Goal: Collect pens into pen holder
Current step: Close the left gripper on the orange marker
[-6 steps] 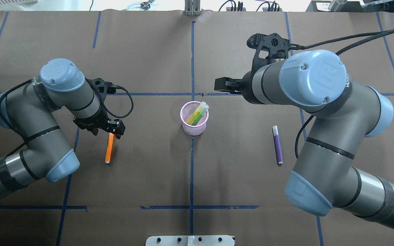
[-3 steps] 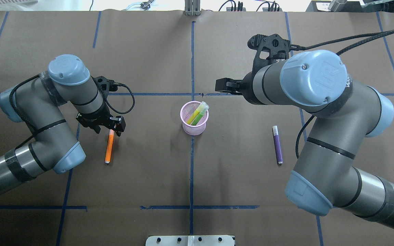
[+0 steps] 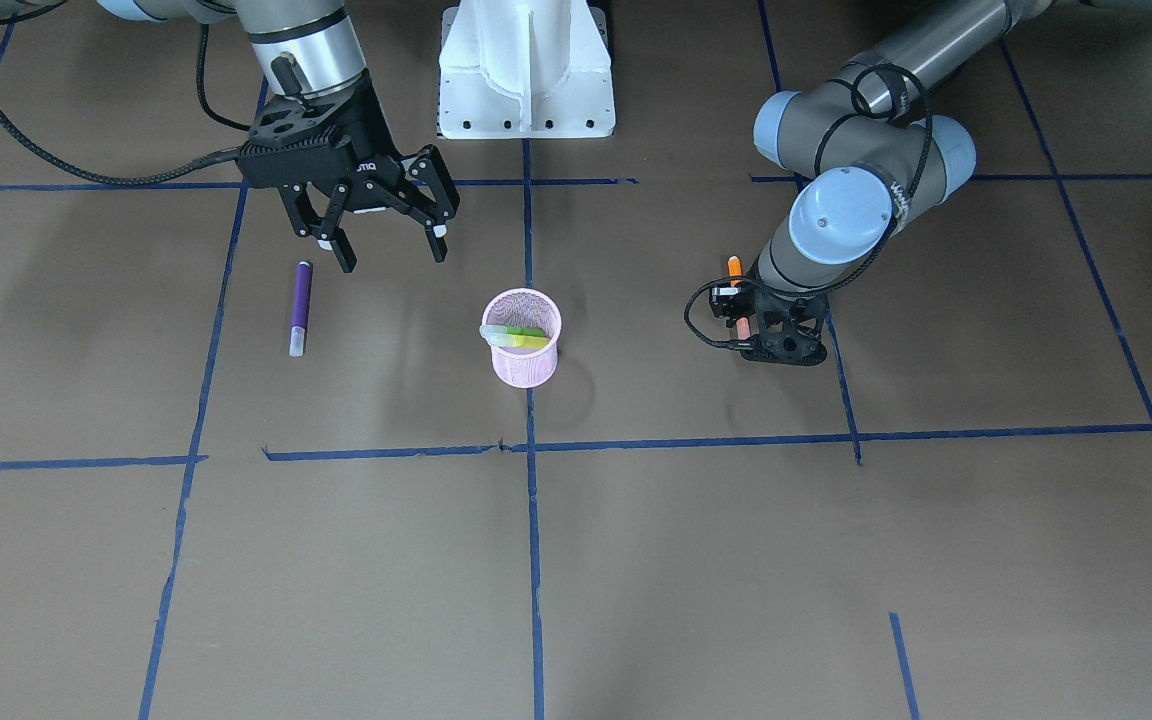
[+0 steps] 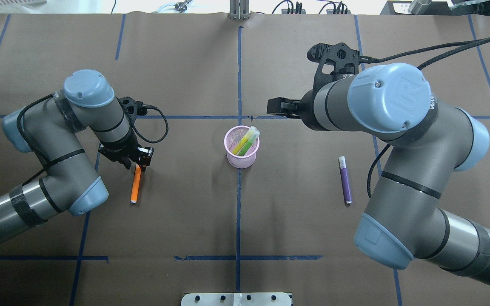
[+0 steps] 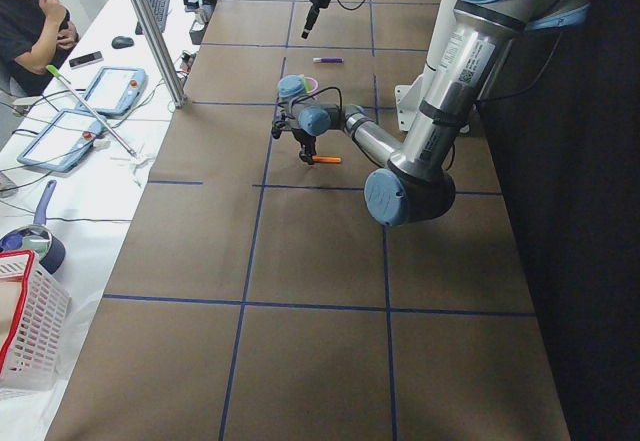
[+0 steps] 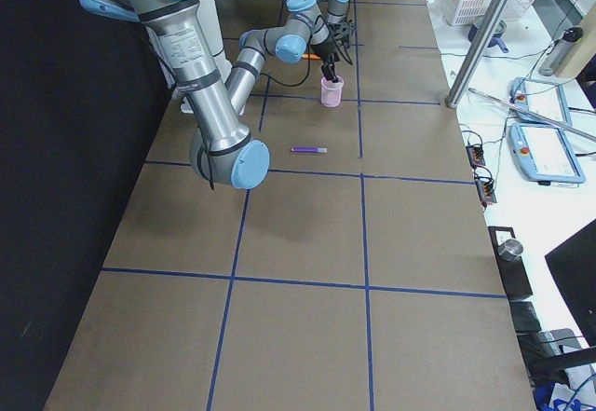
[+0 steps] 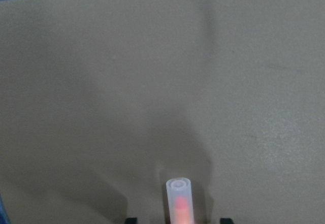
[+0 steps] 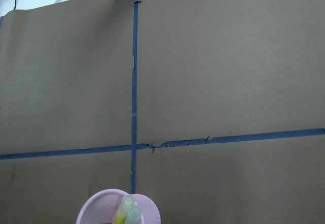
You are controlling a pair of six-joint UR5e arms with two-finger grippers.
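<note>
The pink mesh pen holder [image 4: 241, 158] stands at the table's middle with a green and a yellow pen [image 4: 247, 140] in it; it also shows in the front view [image 3: 526, 365] and at the bottom of the right wrist view [image 8: 87, 213]. The orange pen [image 4: 135, 189] lies flat left of it. My left gripper [image 4: 139, 165] is low over the pen's pale cap end [image 7: 179, 201], with the jaws open on either side and not touching. The purple pen [image 4: 346, 180] lies flat on the right. My right gripper [image 3: 388, 250] is open and empty, hovering above the table between the purple pen [image 3: 301, 300] and the holder.
Blue tape lines cross the brown table cover. The robot's white base [image 3: 526, 70] stands at the near edge. A side bench with tablets [image 5: 110, 86], a basket [image 5: 25, 331] and a seated person [image 5: 30, 21] lies beyond the table's far edge.
My left arm has drawn in and lowered its gripper onto the cap end of the orange pen. The right arm, both loose pens and the holder have not moved.
</note>
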